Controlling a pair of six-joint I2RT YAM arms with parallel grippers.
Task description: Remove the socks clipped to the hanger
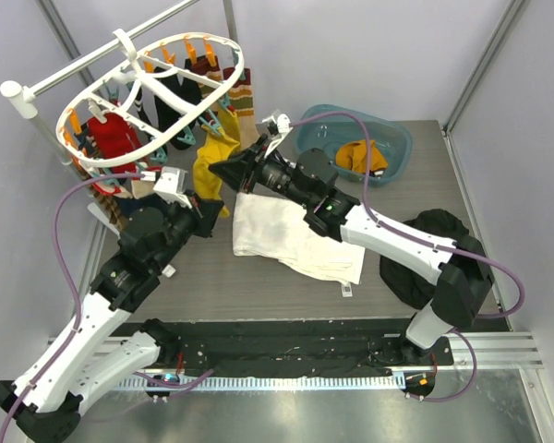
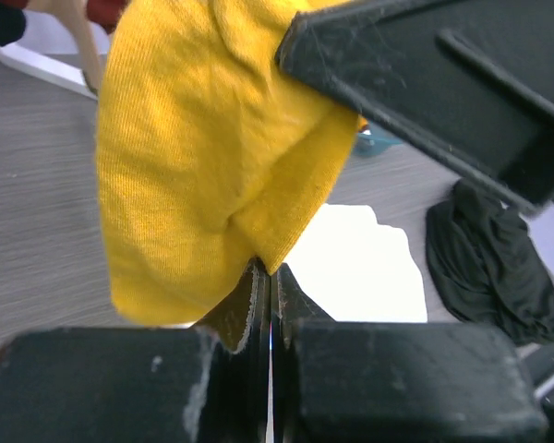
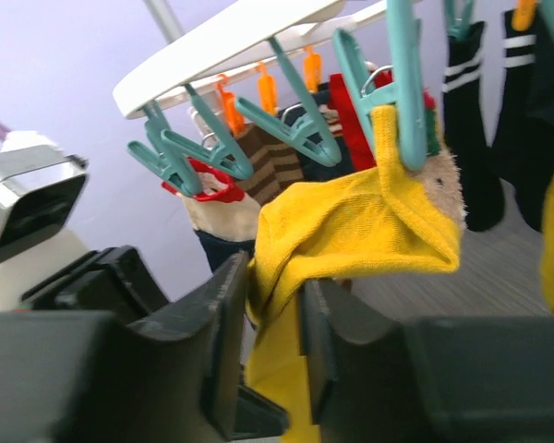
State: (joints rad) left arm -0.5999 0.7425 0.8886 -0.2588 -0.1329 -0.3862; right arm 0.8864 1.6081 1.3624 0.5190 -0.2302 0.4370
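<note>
Mustard sock is hung from the near rim of the hanger by 1 teal clip. The right gripper is opening around the fabric just below that clip, and the left gripper is pinched closed on the sock's lower edge. Probably best if it's pulled straight down out of the clip's mouth, steady rather than yanked, so the frame isn't swung and the neighbouring socks aren't dragged along.
</note>
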